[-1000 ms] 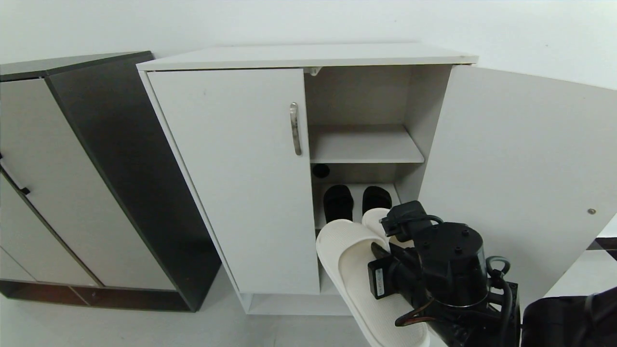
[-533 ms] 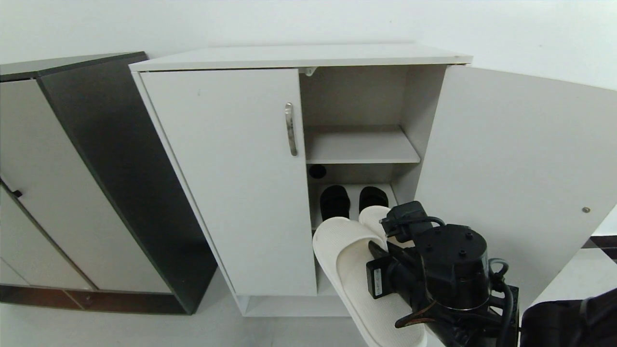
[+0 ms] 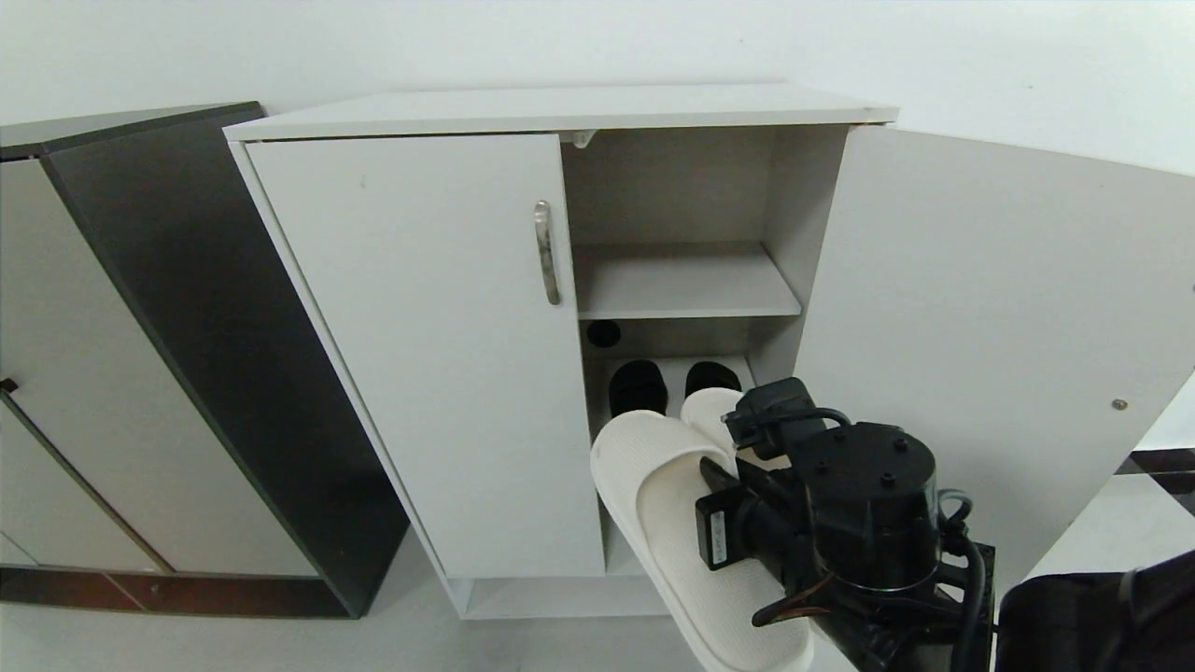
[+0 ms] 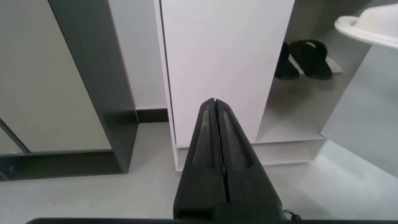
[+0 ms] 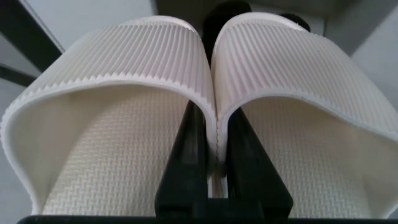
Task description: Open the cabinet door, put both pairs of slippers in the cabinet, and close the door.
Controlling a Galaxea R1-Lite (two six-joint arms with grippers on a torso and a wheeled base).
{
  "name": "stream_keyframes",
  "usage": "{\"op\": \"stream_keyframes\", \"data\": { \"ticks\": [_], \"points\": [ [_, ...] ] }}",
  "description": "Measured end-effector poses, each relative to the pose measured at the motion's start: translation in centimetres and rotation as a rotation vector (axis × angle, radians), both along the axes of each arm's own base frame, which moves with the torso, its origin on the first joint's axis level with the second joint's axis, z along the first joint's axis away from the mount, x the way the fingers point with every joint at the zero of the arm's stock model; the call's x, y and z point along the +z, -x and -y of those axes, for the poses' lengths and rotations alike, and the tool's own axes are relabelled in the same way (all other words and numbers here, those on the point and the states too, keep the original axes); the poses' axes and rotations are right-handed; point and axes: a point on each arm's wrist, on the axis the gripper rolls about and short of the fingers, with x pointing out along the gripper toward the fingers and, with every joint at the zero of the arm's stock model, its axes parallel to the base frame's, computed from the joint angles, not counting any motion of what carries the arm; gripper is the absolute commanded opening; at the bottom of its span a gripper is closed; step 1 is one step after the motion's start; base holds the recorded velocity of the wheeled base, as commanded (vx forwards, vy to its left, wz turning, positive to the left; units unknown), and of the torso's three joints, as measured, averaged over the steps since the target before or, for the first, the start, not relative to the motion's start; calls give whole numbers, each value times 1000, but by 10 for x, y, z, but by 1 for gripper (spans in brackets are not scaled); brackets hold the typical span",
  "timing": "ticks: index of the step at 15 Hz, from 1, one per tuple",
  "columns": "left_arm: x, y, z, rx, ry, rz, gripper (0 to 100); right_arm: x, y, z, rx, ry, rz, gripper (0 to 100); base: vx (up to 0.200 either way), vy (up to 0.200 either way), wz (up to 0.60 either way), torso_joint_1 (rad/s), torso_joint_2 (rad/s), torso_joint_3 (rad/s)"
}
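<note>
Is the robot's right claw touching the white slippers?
Touching. The right wrist view shows the right gripper with its two fingers pinching the inner edges of both white slippers between them.

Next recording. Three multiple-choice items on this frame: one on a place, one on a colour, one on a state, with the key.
1. At the cabinet, the black slippers lie: A on its top; B on the shelf under the upper shelf; C on the floor.
2. The pair in the right pincer is: A white; B black; C red.
3. The cabinet's doors: A both shut; B left door shut, right door open; C both open.
Key: B, they sit inside, beneath the upper shelf; A, the white slippers are clamped together; B, the right door is swung wide and the left door lies flush.
</note>
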Motion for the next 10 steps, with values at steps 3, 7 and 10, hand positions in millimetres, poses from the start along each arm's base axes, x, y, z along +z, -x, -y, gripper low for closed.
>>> {"op": "stream_keyframes", "data": {
  "ticks": [3,7,10],
  "points": [
    [0,0,0,0,-1,0,0,13,-9,-13,-68,17,-67,0,0,0,0,0,0,0],
    [0,0,0,0,-1,1,0,47,-21,-32,-239,6,-24,0,0,0,0,0,0,0],
    [0,0,0,0,-1,1,0,67,-27,-44,-275,-4,-5,0,0,0,0,0,0,0]
  ]
}}
